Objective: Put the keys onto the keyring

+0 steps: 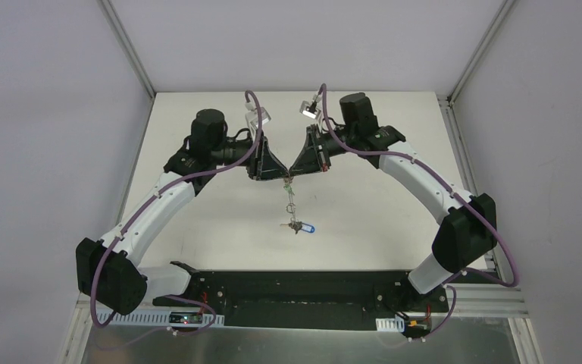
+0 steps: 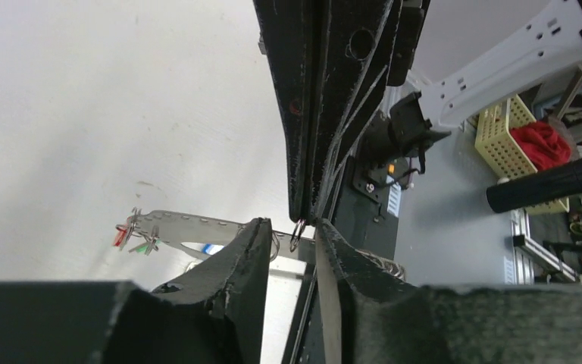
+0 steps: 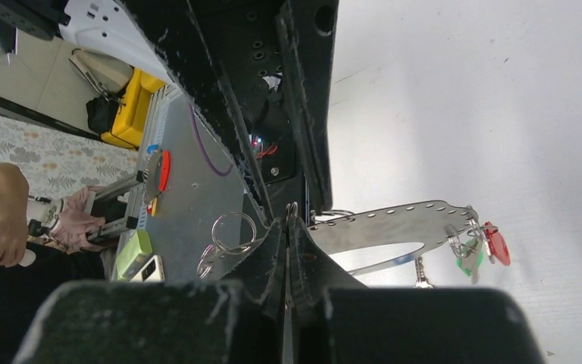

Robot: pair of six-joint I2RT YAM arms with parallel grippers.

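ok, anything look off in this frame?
Nothing damaged or spilled. Only oddity: the keyring hangs from the shut right gripper, pinched by a small ring partway along, with the keys dangling at one end. The left gripper stands slightly open beside it.

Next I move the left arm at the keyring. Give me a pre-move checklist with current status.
1. Grip: right gripper shut on the small ring: ok.
2. Jaws: left gripper open, one finger on each side of that ring: ok.
3. Clearance: keyring free of the left fingers: cannot tell, it passes behind one.
4. Load: red tag and green tag hanging near the grippers: ok.
5. Progress: blue-tagged key threaded on the keyring: cannot tell.
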